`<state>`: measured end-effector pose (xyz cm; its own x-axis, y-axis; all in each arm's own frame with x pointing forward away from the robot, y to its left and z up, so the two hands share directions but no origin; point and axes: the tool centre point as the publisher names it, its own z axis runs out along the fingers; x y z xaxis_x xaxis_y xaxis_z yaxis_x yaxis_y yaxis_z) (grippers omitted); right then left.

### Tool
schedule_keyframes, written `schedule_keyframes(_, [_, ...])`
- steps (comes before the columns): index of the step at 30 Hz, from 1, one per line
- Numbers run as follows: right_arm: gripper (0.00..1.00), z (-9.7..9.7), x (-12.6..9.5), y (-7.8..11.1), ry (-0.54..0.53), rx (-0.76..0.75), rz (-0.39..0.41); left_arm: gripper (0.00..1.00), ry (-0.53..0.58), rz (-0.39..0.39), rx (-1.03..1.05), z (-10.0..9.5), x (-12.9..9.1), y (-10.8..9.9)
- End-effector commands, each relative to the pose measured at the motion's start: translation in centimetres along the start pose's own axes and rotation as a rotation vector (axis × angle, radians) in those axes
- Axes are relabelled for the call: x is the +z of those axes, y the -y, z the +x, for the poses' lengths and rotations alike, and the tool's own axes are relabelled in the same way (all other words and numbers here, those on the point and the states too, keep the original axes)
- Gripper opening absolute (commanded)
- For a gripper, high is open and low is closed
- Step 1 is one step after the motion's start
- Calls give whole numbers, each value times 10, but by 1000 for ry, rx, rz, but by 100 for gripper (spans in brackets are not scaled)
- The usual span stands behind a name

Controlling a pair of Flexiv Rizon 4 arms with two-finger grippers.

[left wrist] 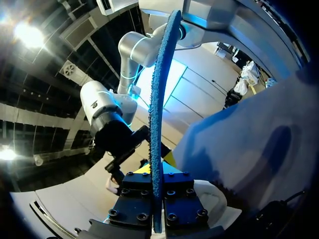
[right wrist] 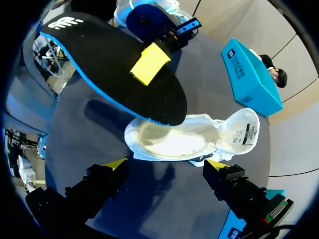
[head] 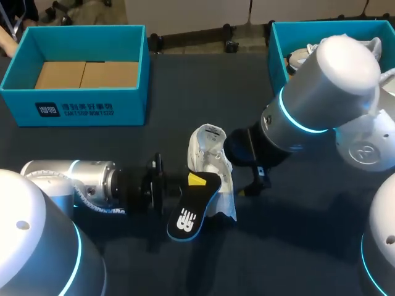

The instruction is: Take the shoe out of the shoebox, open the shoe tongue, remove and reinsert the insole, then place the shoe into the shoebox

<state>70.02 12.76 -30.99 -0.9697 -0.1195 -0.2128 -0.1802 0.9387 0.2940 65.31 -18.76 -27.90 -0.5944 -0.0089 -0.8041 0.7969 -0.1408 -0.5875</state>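
Left pincer (head: 196, 179) is clamped on the black insole (head: 190, 216), which overlaps one end of the white shoe (head: 210, 154). Right pincer (right wrist: 165, 164) stands apart, with the shoe just ahead of its fingers. The shoe lies on the tabletop (head: 296, 246), well apart from the shoebox (head: 74, 110).

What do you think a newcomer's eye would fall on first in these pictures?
Most likely the black insole with its blue edge, clamped in the jaws of the left arm right at the white shoe lying mid-table. Next comes the bulky right arm, entering from the right with its jaws open close by the shoe. A teal shoebox sits at the table's far left corner.
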Motion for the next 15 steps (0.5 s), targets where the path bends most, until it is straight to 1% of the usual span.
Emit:
schedule_keyframes(1, [100,3,4,5,3,11,8,0,3,10,0,1,4,-5])
schedule_keyframes(8, [100,8,5,17,-12,23,21,0,-7,21,-2,-1,13,-10])
schedule_keyframes(15, [100,9,3,23,-11,18,29,0,-11,30,-11,1,20,-13])
